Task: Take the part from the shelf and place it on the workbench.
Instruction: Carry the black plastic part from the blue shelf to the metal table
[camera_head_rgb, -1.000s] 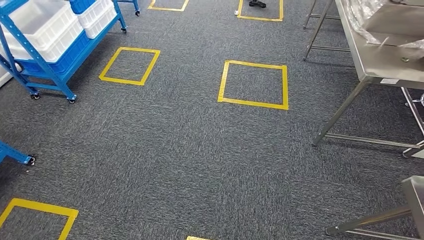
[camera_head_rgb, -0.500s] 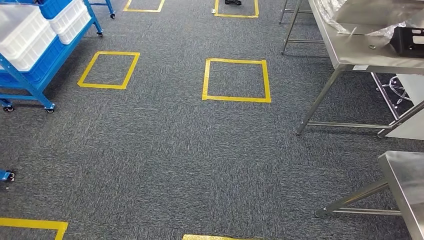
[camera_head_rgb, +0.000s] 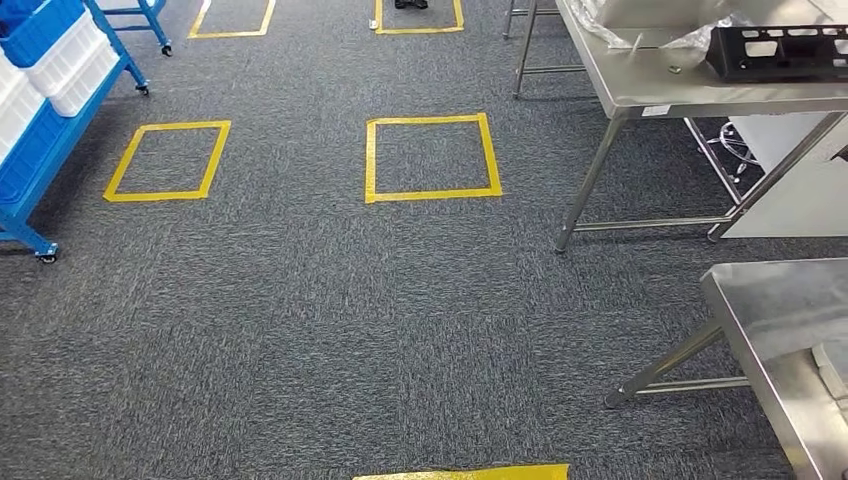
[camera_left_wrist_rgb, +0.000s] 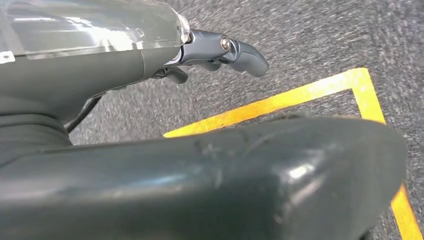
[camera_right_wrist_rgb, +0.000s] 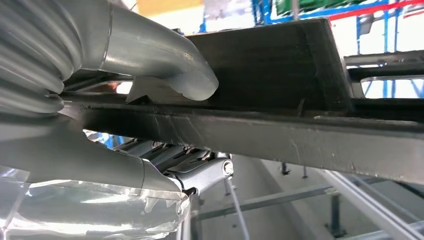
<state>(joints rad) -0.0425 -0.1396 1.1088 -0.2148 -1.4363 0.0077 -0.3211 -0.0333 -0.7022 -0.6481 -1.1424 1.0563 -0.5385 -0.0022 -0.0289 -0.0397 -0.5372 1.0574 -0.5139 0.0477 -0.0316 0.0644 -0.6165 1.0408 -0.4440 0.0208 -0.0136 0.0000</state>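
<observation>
While grey carpet (camera_head_rgb: 300, 330) spreads across the head view, marked with yellow tape squares (camera_head_rgb: 432, 158), two stainless steel workbenches stand at the right: a far workbench (camera_head_rgb: 640, 95) with a black perforated metal bracket (camera_head_rgb: 778, 52) and crumpled clear plastic wrap (camera_head_rgb: 650, 18) lying on it, and a near workbench (camera_head_rgb: 790, 350) at the lower right corner. A blue wheeled shelf rack (camera_head_rgb: 40, 150) holding white bins (camera_head_rgb: 72, 68) stands at the left edge, well apart from both benches. Close before the right wrist camera, the right hand (camera_right_wrist_rgb: 165, 125) grips the part (camera_right_wrist_rgb: 280, 90), a dark flat metal piece with a raised box section; the thick grey thumb (camera_right_wrist_rgb: 170, 70) presses on one face and the darker fingers (camera_right_wrist_rgb: 200, 167) close under the opposite face, holding it clear of any surface. Over a corner of yellow tape, the left hand (camera_left_wrist_rgb: 220, 52) hangs with nothing in it, its fingers open and extended.
</observation>
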